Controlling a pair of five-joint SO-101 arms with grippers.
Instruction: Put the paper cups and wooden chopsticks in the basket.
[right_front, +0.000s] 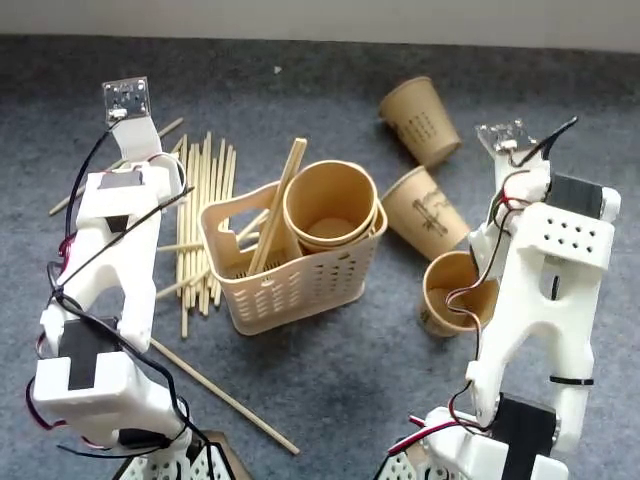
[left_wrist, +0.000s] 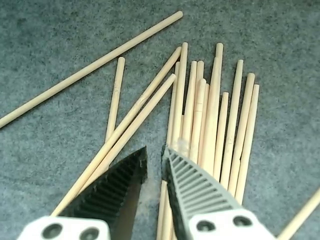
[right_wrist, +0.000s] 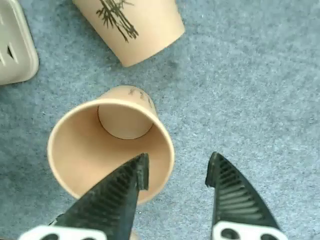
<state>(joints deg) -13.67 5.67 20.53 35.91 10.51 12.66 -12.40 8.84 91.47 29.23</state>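
Observation:
The cream plastic basket (right_front: 300, 285) stands mid-table with stacked paper cups (right_front: 330, 208) and a few chopsticks (right_front: 277, 205) in it. A bundle of wooden chopsticks (right_front: 203, 215) (left_wrist: 210, 115) lies to its left on the grey mat. My left gripper (left_wrist: 155, 152) hovers just over the far ends of the bundle, its jaws a narrow gap apart and holding nothing. Right of the basket is a loose cup (right_front: 450, 290) (right_wrist: 112, 142) with its mouth facing up. My right gripper (right_wrist: 177, 167) is open astride its rim, one finger inside, one outside.
Two more paper cups lie on their sides at the back right, one near the far edge (right_front: 420, 120) and one with a bamboo print (right_front: 428, 212) (right_wrist: 132, 25). A single chopstick (right_front: 225, 395) lies in front of the basket, and another stray chopstick (left_wrist: 90, 67) lies beyond the bundle.

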